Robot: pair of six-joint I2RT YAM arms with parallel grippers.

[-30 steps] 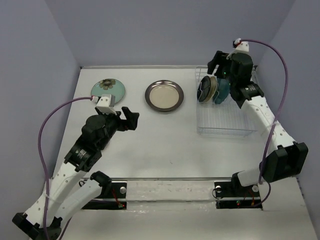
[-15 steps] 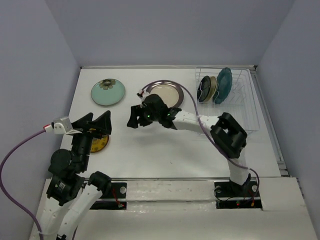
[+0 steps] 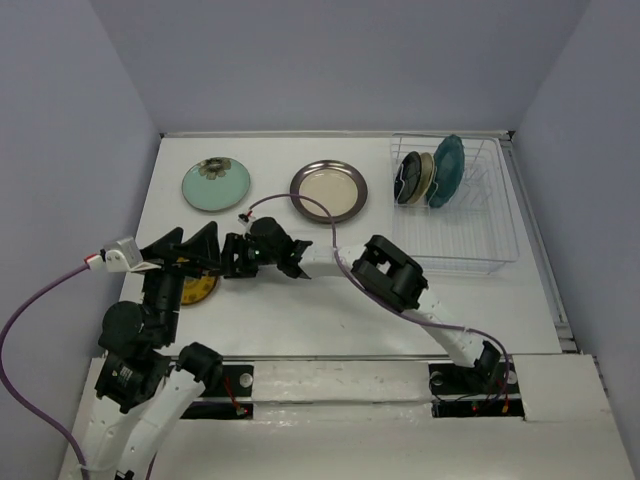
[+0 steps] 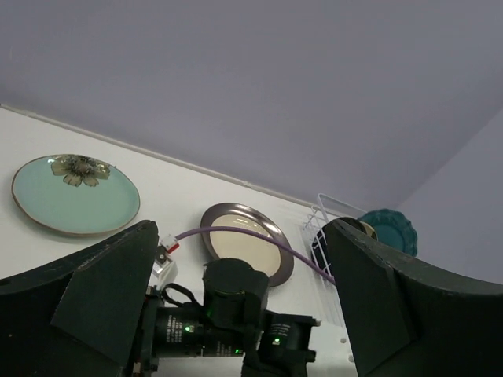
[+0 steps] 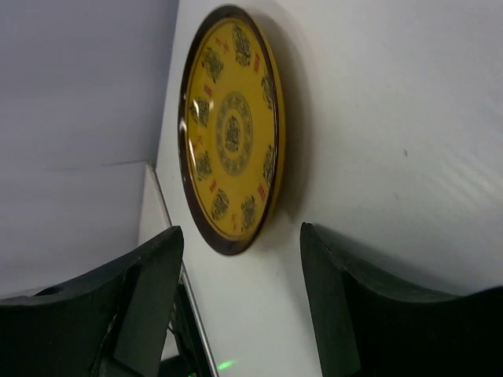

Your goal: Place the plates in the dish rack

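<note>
The yellow-orange plate (image 3: 197, 290) lies flat at the table's left, partly hidden under my raised left gripper (image 3: 187, 245), which is open and empty. My right gripper (image 3: 228, 258) reaches across the table, open and empty, just right of that plate. The right wrist view shows the plate (image 5: 232, 133) ahead of the open gripper (image 5: 242, 236). The mint flower plate (image 3: 215, 185) and silver plate (image 3: 329, 191) lie flat at the back. The dish rack (image 3: 455, 235) holds a dark plate (image 3: 406, 180), a cream plate (image 3: 425, 172) and the teal plate (image 3: 447, 170) on edge.
The left wrist view looks past my open left gripper (image 4: 241, 228) at the right gripper's body (image 4: 228, 314), its purple cable (image 4: 259, 243), the mint plate (image 4: 75, 195), silver plate (image 4: 244, 271) and rack (image 4: 318, 228). Grey walls enclose the table.
My right arm left the rack and swung across the table to the left, ending beside the yellow-orange plate. My left arm pulled back and rose, partly uncovering that plate.
</note>
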